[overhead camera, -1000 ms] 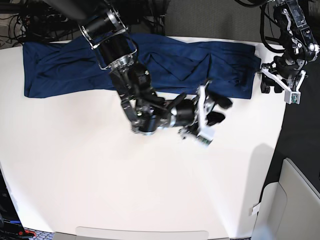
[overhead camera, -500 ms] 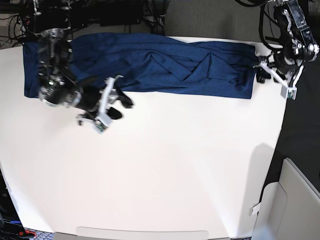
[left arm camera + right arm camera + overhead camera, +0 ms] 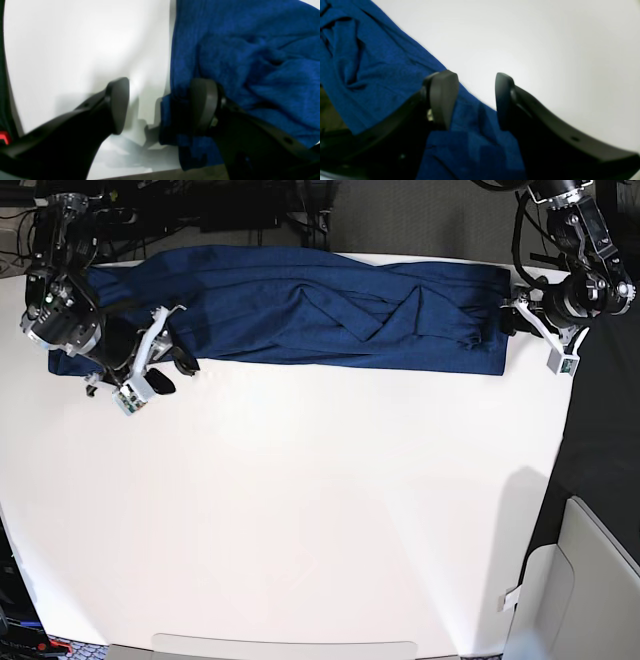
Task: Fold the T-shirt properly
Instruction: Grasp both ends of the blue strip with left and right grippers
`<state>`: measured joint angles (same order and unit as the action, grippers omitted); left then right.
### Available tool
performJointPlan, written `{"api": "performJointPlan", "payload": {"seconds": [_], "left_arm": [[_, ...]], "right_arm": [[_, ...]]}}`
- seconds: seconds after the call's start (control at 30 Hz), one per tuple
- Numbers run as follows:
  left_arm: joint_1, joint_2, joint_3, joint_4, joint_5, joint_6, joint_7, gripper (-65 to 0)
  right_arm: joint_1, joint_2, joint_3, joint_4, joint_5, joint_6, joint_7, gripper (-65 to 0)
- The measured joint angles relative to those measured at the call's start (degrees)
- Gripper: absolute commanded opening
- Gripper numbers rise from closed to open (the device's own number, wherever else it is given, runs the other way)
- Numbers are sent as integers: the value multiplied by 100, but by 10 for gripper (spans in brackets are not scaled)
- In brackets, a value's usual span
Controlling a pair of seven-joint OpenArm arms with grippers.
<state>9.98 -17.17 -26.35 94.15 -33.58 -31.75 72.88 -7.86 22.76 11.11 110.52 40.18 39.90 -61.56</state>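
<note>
The T-shirt point(image 3: 300, 320), dark navy, lies folded into a long band along the white table's point(image 3: 320, 510) far edge. At the band's left end, my right gripper point(image 3: 173, 372) is open. In the right wrist view this gripper point(image 3: 473, 100) straddles the shirt's point(image 3: 382, 72) front edge, with cloth under one finger point(image 3: 442, 100) and bare table past the other. My left gripper point(image 3: 507, 320) is at the band's right end. It stands open point(image 3: 160, 105), one finger point(image 3: 202, 105) against the cloth's point(image 3: 250, 50) edge, the other finger point(image 3: 117, 105) over bare table.
Cables and dark equipment point(image 3: 250, 210) crowd the space behind the table's far edge. A pale grey object point(image 3: 590, 580) stands off the table's near right corner. The table's right edge runs just beside the left arm point(image 3: 585, 270).
My right arm swept from the table's middle to the shirt's left end. The left gripper opened wider and shifted slightly at the shirt's right end. The shirt stayed put.
</note>
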Motion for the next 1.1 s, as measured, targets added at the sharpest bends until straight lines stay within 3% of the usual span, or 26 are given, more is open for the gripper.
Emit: {"api": "performJointPlan", "payload": {"seconds": [0.1, 0.37, 0.7, 0.9, 1.1], "left_arm": [[13, 0, 0, -7, -76, 2, -2, -277], [-61, -79, -35, -562, -1067, -26, -4, -291], [-66, -68, 247, -702, -1462, -44, -9, -309], [-92, -63, 656, -702, -1528, -46, -98, -414], [-114, -63, 748, -717, -1528, -42, -55, -615]], "right_arm": [[-70, 9, 142, 0, -63, -22, -39, -382], [-87, 7, 153, 0, 4, -20, -26, -382], [-87, 4, 153, 0, -55, -20, -26, -382], [-98, 7, 153, 0, -57, -20, -26, -382], [-219, 7, 284, 0, -48, -17, -20, -382]]}}
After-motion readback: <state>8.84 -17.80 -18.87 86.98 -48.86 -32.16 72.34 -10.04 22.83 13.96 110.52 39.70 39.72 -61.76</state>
